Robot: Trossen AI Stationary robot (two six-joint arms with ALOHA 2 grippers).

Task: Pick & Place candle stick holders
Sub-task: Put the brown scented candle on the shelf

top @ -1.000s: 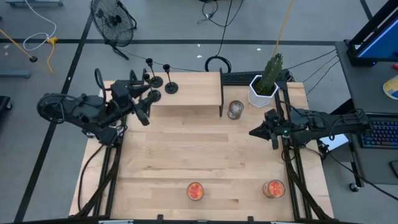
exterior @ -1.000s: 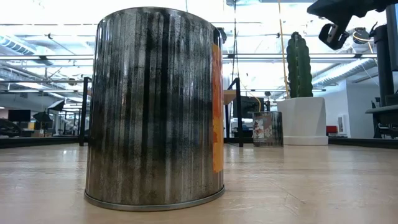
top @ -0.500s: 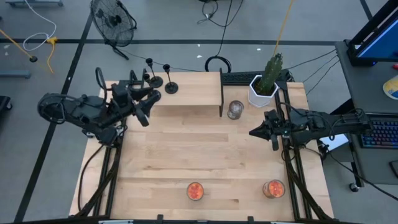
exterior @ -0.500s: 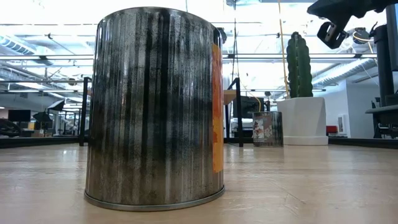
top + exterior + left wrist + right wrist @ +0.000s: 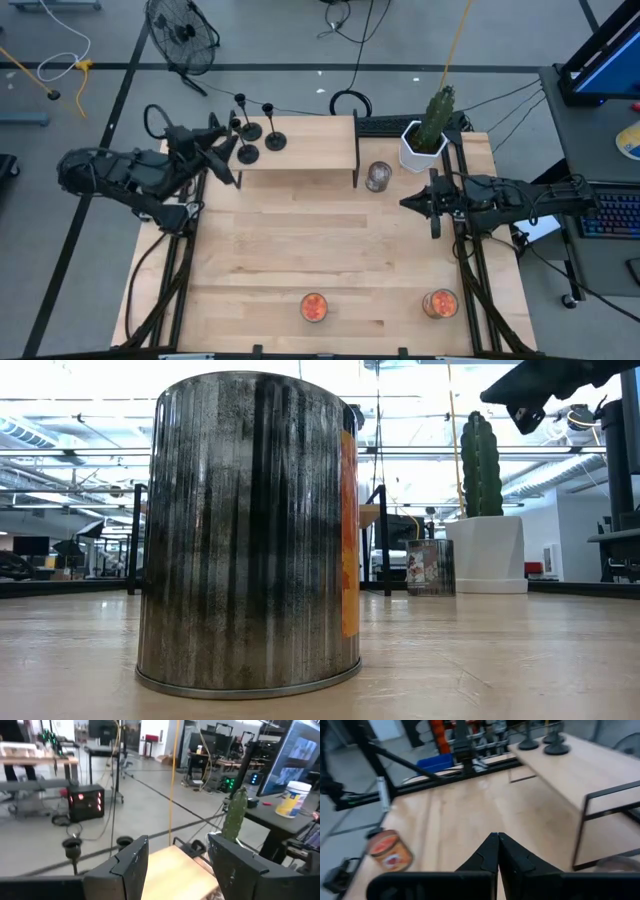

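Observation:
Three black candle stick holders (image 5: 250, 132) (image 5: 275, 142) (image 5: 247, 154) stand on their disc bases at the left end of a raised wooden shelf (image 5: 305, 155) at the table's far side. My left gripper (image 5: 230, 157) hovers open and level just left of them. In the left wrist view, two holder cups (image 5: 72, 847) (image 5: 124, 841) show beside my open left gripper (image 5: 177, 847). My right gripper (image 5: 405, 203) hangs shut over the table's right side, holding nothing. In its wrist view the right gripper (image 5: 498, 840) points toward the holders (image 5: 555, 747).
A metal can (image 5: 378, 176) stands by the shelf's black frame (image 5: 356, 150), with a cactus in a white pot (image 5: 425, 140) behind it. Two orange-filled cans (image 5: 313, 306) (image 5: 439, 302) sit near the front edge. One can (image 5: 250, 530) fills the low view.
My left gripper has gone a little toward the table's far edge, nearer the holders, and rolled about its own axis, staying open. My right gripper has rolled in place and stays shut.

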